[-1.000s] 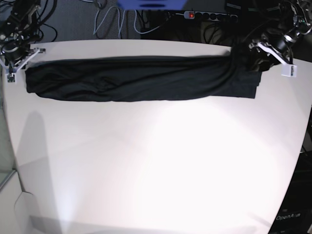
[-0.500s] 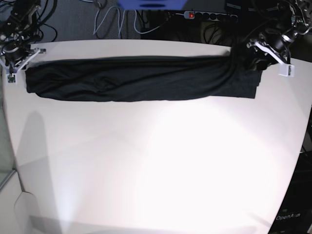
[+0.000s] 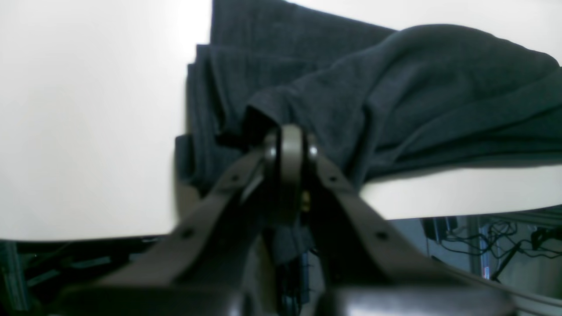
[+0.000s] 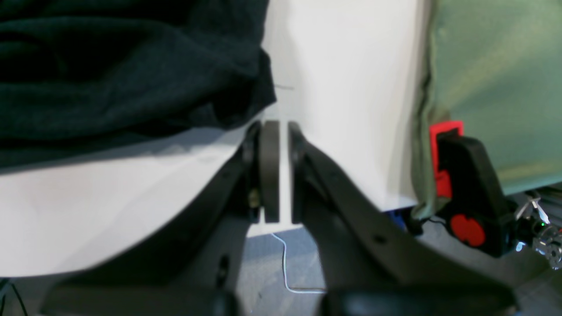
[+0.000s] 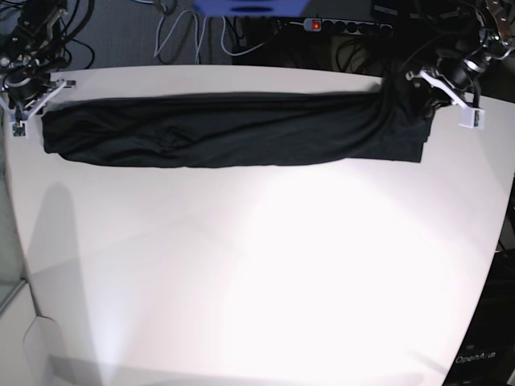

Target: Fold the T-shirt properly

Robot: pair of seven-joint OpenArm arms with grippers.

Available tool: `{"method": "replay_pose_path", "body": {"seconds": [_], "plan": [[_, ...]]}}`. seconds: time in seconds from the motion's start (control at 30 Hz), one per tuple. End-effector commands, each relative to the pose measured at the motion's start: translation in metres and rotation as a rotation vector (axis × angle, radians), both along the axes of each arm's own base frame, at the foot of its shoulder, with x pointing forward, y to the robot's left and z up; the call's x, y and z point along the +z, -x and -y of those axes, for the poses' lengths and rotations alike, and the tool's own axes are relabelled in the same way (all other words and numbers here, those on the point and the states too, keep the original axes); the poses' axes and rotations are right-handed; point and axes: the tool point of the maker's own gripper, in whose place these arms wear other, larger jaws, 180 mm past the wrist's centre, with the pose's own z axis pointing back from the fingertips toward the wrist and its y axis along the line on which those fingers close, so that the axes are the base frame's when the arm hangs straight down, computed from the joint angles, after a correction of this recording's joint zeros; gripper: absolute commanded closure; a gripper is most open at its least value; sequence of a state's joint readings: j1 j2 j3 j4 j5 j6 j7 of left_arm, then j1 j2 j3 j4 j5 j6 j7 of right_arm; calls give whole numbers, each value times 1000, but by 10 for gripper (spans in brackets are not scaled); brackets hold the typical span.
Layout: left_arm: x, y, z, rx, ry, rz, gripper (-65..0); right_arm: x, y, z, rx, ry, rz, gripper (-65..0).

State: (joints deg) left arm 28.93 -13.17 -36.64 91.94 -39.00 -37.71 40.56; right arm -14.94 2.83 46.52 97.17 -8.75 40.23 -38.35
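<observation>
Two tools closed: left tool (image 3: 287, 145) pinching T-shirt (image 5: 233, 129) end fabric, right tool (image 4: 274, 171) holding nothing, just beside opposite end. Long axis running arm to arm along far tabletop (image 5: 257, 265) edge.

Left gripper (image 3: 287, 136): at far table corner, low, jaws pinched together on a raised fold of the T-shirt (image 5: 233, 129). Right gripper (image 4: 274, 131): opposite far corner, jaws nearly together, holding nothing visible.
</observation>
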Motion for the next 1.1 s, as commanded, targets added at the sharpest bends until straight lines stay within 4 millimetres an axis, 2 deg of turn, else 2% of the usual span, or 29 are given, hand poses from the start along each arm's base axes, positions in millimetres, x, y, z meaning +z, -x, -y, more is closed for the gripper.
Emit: {"method": "replay_pose_path", "body": {"seconds": [0.0,0.23,0.43,0.53,0.7,0.8,1.07], "plan": [[12,-6,-3,-1,-1,45,0,11,-7,7,6,27,33,-44],[26,-24,2,3,4,107,0,11,-7,7,6,27,33,-44],[51,-50,6,-13,-12,201,0,11,-6,7,6,27,32,-44],[48,-55,6,-30,-24,170,0,13,-6,11,3,36,32,-44],[46,-53,-21,35,-50,139,0,15,-6,13,4,42,32,-44],[44,-55,-23,44,-46,136,0,15,-6,13,3,42,32,-44],[19,-45,-28,72,-7,69,0,14,-7,11,9,40,32,-44]]}}
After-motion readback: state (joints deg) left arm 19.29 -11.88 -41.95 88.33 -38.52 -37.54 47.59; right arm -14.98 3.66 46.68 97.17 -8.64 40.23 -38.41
